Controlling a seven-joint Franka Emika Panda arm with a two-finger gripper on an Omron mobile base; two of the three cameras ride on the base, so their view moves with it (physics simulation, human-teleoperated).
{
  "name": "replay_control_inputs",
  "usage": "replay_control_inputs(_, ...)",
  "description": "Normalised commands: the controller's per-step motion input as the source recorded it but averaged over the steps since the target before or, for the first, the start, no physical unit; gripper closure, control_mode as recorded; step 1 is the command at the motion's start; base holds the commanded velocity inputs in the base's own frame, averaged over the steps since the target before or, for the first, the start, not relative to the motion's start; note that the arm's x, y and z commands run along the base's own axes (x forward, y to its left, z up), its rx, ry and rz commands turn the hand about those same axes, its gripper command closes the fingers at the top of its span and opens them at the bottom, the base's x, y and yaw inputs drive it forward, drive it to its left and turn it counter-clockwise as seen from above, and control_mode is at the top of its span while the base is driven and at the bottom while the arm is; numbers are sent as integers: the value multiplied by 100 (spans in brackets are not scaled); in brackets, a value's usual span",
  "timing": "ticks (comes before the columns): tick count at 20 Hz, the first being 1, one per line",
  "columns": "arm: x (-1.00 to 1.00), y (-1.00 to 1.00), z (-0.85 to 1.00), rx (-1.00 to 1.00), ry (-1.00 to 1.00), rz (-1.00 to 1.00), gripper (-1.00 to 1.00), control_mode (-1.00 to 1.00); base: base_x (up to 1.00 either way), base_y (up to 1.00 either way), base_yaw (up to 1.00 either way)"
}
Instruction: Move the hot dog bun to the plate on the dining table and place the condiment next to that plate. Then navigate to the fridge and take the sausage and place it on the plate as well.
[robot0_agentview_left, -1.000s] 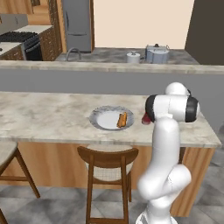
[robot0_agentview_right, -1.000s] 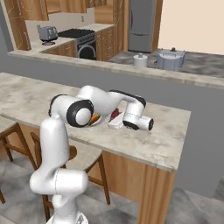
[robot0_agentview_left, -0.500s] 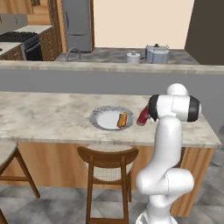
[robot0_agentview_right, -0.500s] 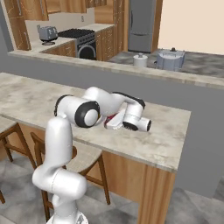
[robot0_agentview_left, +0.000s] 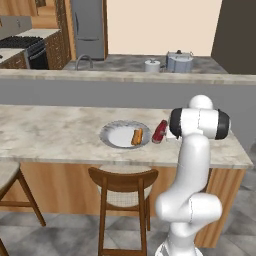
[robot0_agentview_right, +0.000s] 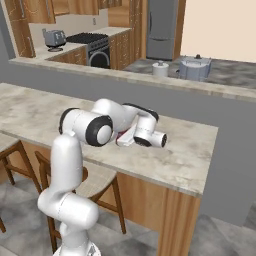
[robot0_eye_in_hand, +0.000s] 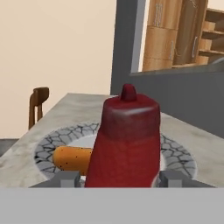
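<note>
On the dining table (robot0_agentview_left: 60, 132) lies the plate (robot0_agentview_left: 116, 137), pale grey with a wide rim, and in it the orange-tan bun (robot0_agentview_left: 137, 136) rests toward the side nearest the bottle. Just beside the plate's rim is the red condiment (robot0_agentview_left: 160, 131), upright at the stone top, its body leaning slightly. In the hand view the condiment (robot0_eye_in_hand: 124, 140) stands large in the foreground between the two finger tips, the bun (robot0_eye_in_hand: 72, 159) and the crackled rim of the plate (robot0_eye_in_hand: 48, 144) behind it. The gripper (robot0_eye_in_hand: 119, 178) has its jaws partly open, one tip on each side of the bottle's body; whether they press on it or merely flank it I cannot tell. In the right base view the hand (robot0_agentview_right: 148, 134) is low over the table with the arm folded in front of it, a sliver of red showing beside it. Beyond the table runs a grey ledge (robot0_agentview_left: 125, 76), and behind that a counter bearing a pot (robot0_agentview_left: 179, 61) and a small white container (robot0_agentview_left: 152, 65). The fridge (robot0_agentview_left: 88, 27) stands closed at the back of the kitchen. A wooden stool (robot0_agentview_left: 123, 186) sits under the table's edge below the plate.
</note>
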Motion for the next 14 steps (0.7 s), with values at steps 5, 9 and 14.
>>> replay_control_inputs(5, 0, 0, -16, -6, 0, -3, 100, -100, 0, 0, 0)
replay_control_inputs(9, 0, 0, -16, -4, 0, 0, -100, -100, 0, 0, 0)
replay_control_inputs(14, -2, -1, 6, -2, 1, -2, -100, -100, 0, 0, 0)
